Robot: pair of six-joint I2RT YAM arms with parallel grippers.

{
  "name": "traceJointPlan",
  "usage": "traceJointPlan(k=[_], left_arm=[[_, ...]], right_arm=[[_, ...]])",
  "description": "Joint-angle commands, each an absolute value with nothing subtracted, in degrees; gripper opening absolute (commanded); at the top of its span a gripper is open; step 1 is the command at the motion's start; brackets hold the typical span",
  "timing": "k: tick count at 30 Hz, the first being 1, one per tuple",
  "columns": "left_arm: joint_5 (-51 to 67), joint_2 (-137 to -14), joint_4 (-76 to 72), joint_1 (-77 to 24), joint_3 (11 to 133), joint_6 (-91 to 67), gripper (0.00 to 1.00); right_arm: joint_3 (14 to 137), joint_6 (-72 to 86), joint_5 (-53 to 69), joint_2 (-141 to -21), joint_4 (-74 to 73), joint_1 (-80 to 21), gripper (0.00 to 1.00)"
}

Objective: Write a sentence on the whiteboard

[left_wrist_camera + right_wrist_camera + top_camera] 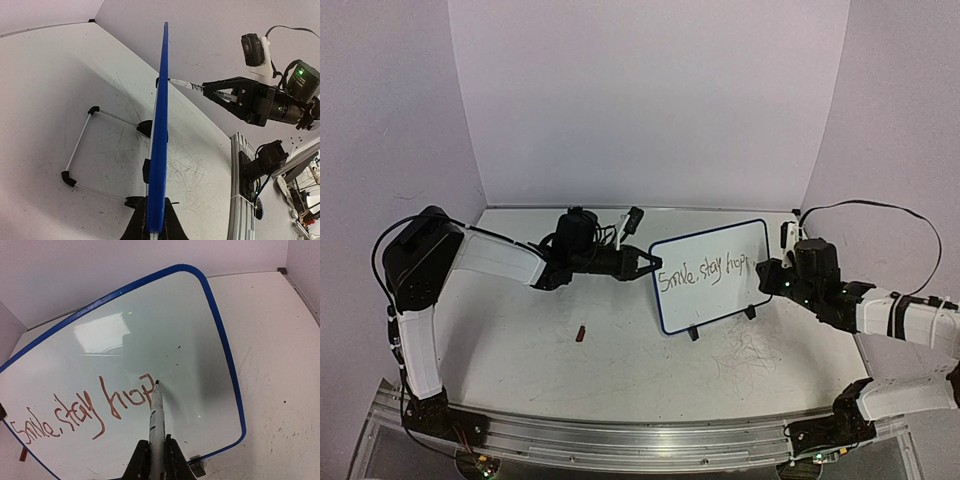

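The whiteboard point(712, 275) stands tilted on the table on its black feet. It appears edge-on in the left wrist view point(161, 125) and face-on in the right wrist view point(165, 325). The sentence point(705, 272) reads "Smile, stay hop" in reddish-brown marker point(85, 412). My left gripper point(645, 262) is shut on the board's blue left edge point(155, 227). My right gripper point(767, 277) is shut on a white marker point(156, 415), whose tip touches the board just right of the last "p". The marker also shows in the left wrist view point(185, 85).
A small red marker cap point(581, 333) lies on the table in front of the board's left side. The board's wire stand point(80, 150) juts out behind it. A metal rail point(620, 440) runs along the table's near edge. Walls close the back and sides.
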State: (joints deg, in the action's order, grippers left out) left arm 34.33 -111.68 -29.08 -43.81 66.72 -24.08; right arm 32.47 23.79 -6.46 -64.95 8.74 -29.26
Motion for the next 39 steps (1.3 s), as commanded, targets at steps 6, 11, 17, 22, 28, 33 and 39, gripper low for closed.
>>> traceJointPlan(k=[6, 11, 17, 22, 28, 33, 39], left_arm=[[34.5, -109.2, -27.6, -43.5, 65.9, -24.1, 0.00], [34.5, -109.0, -27.6, -43.5, 65.7, -24.0, 0.00], [34.5, -109.0, -27.6, -43.5, 65.7, -24.1, 0.00], [34.5, -109.2, -27.6, -43.5, 66.0, -24.1, 0.00], [34.7, -109.3, -27.6, -43.5, 66.1, -24.1, 0.00], [34.7, -109.3, -27.6, -43.5, 66.1, -24.1, 0.00], [34.8, -109.2, -27.6, -43.5, 66.1, -24.1, 0.00]], right_arm=[[32.3, 23.7, -8.0, -66.3, 11.7, -28.9, 0.00], [32.6, 24.4, -10.7, -66.0, 10.9, -28.7, 0.00], [33.3, 23.0, -10.2, -65.8, 12.1, -28.7, 0.00], [33.5, 21.5, -7.8, -65.8, 13.2, -28.6, 0.00], [33.0, 21.5, -6.3, -66.2, 13.5, -28.6, 0.00], [33.0, 22.2, -5.2, -66.6, 12.6, -28.6, 0.00], [31.5, 23.7, -4.3, -66.6, 10.5, -28.6, 0.00]])
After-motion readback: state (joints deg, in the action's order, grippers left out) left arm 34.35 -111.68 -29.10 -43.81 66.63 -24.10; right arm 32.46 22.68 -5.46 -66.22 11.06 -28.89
